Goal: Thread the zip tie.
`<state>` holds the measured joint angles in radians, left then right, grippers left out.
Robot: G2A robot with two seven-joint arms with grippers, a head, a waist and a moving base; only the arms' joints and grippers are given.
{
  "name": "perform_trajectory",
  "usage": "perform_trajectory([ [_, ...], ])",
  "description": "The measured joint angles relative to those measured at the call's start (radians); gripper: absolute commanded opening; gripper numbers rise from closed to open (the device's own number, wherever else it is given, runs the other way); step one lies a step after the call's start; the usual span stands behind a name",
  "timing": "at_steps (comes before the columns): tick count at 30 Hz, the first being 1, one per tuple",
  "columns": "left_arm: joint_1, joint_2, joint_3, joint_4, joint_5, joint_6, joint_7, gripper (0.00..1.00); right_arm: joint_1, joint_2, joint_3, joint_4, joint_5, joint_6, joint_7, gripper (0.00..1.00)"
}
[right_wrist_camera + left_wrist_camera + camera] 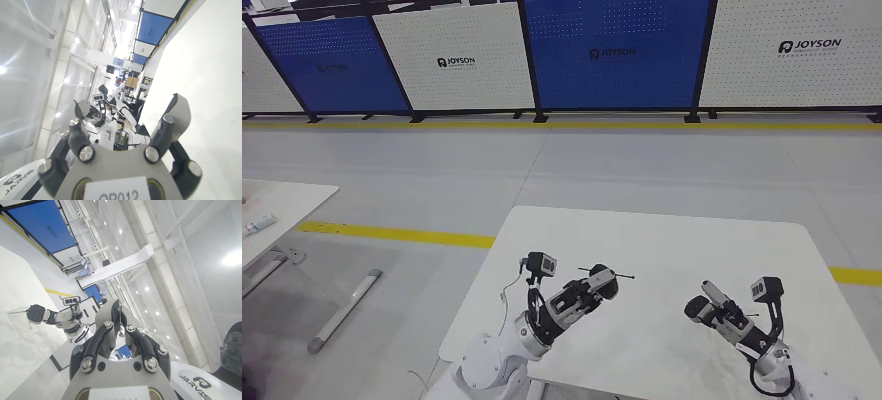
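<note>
My left hand (605,279) is clenched on the zip tie (625,276), a thin black strip jutting out on both sides of its fingers, over the near-left part of the white surface (672,235). My right hand (125,101) hangs released, holding nothing, toward the near-right corner.

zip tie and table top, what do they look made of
Zip tie: thin dark strip jutting straight out of the shut left gripper, so likely stiff plastic. Table: smooth, uniform white top with rounded corners, maybe laminate or painted board; the look leaves it open.
</note>
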<state>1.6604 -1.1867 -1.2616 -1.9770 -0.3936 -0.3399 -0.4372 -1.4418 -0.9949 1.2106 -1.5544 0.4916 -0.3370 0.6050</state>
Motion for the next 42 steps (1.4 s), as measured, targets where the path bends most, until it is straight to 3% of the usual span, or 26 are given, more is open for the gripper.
perform_trajectory([
  [3, -0.017, -0.002, 0.015, 0.05, 0.0, 0.025, 0.007, 0.0, 0.0, 0.0, 0.0, 0.0, 0.0, 0.0, 0.0, 1.0],
  [9, -0.12, -0.015, 0.094, 0.226, 0.059, 0.135, 0.075, 0.0, 0.0, 0.0, 0.0, 0.0, 0.0, 0.0, 0.0, 1.0],
  [11, -0.151, -0.022, 0.131, 0.297, 0.108, 0.146, 0.118, 0.0, 0.0, 0.0, 0.0, 0.0, 0.0, 0.0, 0.0, 1.0],
  [14, -0.191, -0.033, 0.171, 0.382, 0.114, 0.154, 0.15, 0.0, 0.0, 0.0, 0.0, 0.0, 0.0, 0.0, 0.0, 1.0],
  [17, -0.219, -0.039, 0.194, 0.435, 0.113, 0.155, 0.16, 0.0, 0.0, 0.0, 0.0, 0.0, 0.0, 0.0, 0.0, 1.0],
  [20, -0.232, -0.042, 0.201, 0.451, 0.109, 0.149, 0.168, 0.0, 0.0, 0.0, 0.0, 0.0, 0.0, 0.0, 0.0, 1.0],
  [24, -0.221, -0.041, 0.19, 0.41, 0.099, 0.103, 0.177, 0.0, 0.0, 0.0, 0.0, 0.0, 0.0, 0.0, 0.0, 1.0],
  [27, -0.183, -0.035, 0.161, 0.33, 0.098, 0.039, 0.181, 0.0, 0.0, 0.0, 0.0, 0.0, 0.0, 0.0, 0.0, 1.0],
  [29, -0.14, -0.028, 0.133, 0.251, 0.105, 0.0, 0.18, 0.0, 0.0, 0.0, 0.0, 0.0, 0.0, 0.0, 0.0, 1.0],
  [33, -0.028, -0.014, 0.053, 0.058, 0.109, 0.0, 0.149, 0.0, 0.0, 0.0, 0.0, 0.0, 0.0, 0.0, 0.0, 1.0],
  [37, 0.058, -0.011, -0.016, -0.057, 0.097, 0.0, 0.106, 0.0, 0.0, 0.0, 0.0, 0.0, 0.0, 0.0, 0.0, 1.0],
  [39, 0.082, -0.012, -0.034, -0.076, 0.099, 0.0, 0.096, 0.0, 0.0, 0.0, 0.0, 0.0, 0.0, 0.0, 0.0, 1.0],
  [42, 0.089, -0.018, -0.041, -0.061, 0.095, 0.0, 0.088, 0.0, 0.0, 0.0, 0.0, 0.0, 0.0, 0.0, 0.0, 1.0],
])
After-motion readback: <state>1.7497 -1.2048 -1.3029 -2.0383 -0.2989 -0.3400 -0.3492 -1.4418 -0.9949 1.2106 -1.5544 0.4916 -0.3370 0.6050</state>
